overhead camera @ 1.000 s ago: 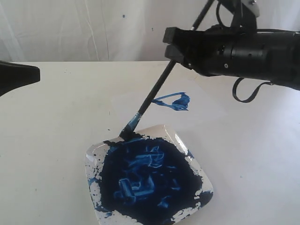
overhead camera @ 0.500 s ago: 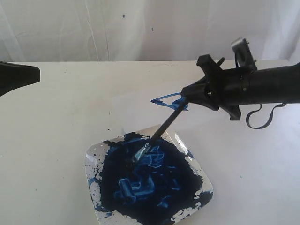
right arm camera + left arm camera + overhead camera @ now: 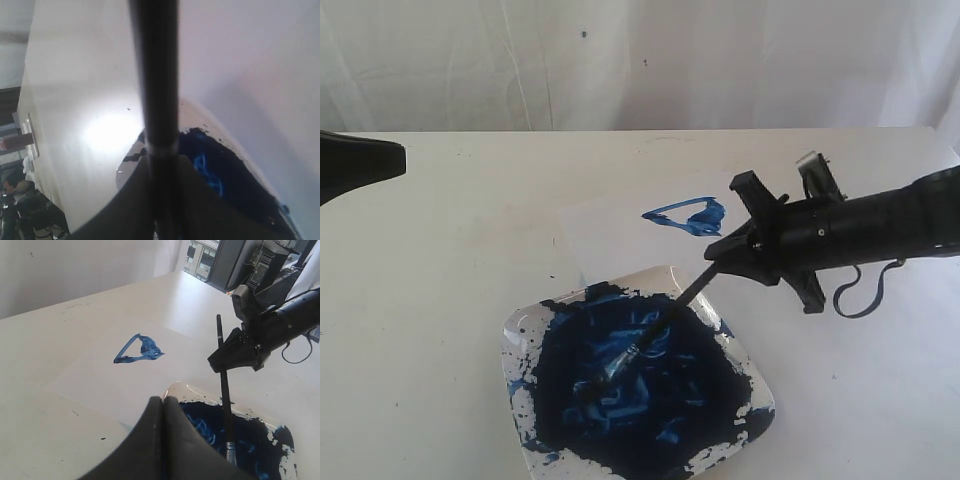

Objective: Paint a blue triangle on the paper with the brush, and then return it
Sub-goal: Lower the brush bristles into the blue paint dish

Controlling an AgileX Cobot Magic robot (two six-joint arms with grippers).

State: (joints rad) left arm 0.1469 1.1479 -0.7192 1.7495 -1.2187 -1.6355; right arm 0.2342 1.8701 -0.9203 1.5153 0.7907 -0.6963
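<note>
Since half a second ago the right gripper [image 3: 738, 258] has sunk lower. The brush [image 3: 655, 325] that it pinches now leans flatter, with its bristle tip deeper in the dark paint of the square plate [image 3: 517, 345]. Beyond the plate, the blue triangle [image 3: 686, 216] sits on the paper [image 3: 605, 225]. The left gripper [image 3: 163, 401] hovers well apart over the table [image 3: 440, 250], its fingers pressed together on nothing.
</note>
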